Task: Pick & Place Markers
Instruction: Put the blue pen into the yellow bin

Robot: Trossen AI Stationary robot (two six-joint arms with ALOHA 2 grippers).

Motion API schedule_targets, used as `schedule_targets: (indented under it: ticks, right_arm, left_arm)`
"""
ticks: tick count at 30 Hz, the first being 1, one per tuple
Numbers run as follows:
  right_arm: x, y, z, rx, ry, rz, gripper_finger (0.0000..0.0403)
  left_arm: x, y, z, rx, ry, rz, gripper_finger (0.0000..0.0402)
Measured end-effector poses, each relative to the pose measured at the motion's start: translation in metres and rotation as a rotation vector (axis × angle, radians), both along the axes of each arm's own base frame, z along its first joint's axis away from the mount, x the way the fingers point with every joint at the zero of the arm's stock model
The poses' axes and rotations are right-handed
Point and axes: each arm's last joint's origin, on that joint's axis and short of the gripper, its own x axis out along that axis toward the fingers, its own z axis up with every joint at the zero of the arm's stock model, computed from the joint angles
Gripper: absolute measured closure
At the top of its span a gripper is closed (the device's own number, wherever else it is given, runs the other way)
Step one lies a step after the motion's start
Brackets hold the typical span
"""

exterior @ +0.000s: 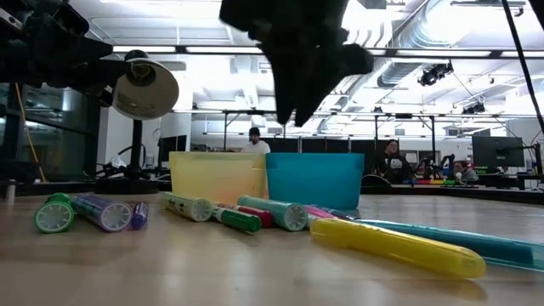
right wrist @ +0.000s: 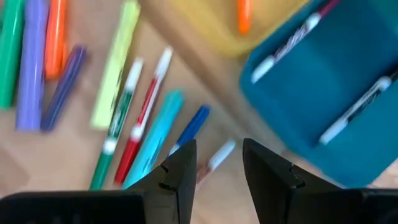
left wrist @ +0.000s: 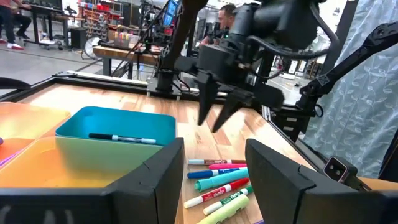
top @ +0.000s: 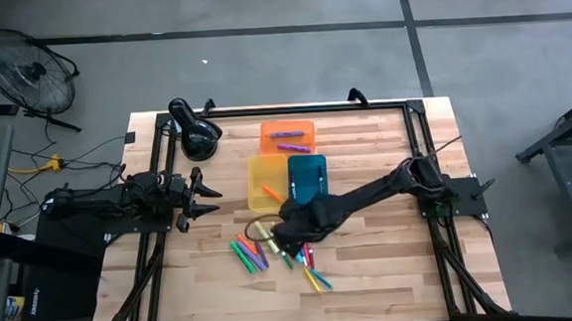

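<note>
Several markers (top: 252, 254) in green, purple, orange, red, blue and yellow lie loose on the wooden table, near its front middle. The low view shows the markers (exterior: 255, 214) flat on their sides. My right gripper (top: 283, 242) hangs open over the pile, fingers pointing down; seen from the left wrist, this right gripper (left wrist: 211, 121) is clear of the pens. Its own wrist view shows the open right gripper (right wrist: 217, 165) above a blue and a teal marker (right wrist: 155, 140), holding nothing. My left gripper (top: 209, 200) waits open at the table's left side.
Three trays stand behind the pile: orange (top: 286, 134) with purple markers, yellow (top: 265, 180) with an orange one, blue (top: 307, 177) with two white-bodied pens. A black lamp (top: 195, 131) sits at the far left. A black frame edges the table. People (exterior: 255, 140) sit in the room behind.
</note>
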Motion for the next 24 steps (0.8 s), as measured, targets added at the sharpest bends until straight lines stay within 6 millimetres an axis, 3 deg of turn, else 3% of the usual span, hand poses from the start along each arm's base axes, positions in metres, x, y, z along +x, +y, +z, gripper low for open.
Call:
schedule_targets:
  ticks: [14,24]
  right_arm:
    - [-0.035,0.078,-0.001,0.08,0.043,0.078,0.0284]
    - [-0.047,0.101,-0.009,0.15,0.081,0.166,0.0281]
  left_arm:
    - [0.0,0.0,0.0,0.0,0.0,0.0,0.0232]
    - [0.0,0.0,0.0,0.0,0.0,0.0,0.0232]
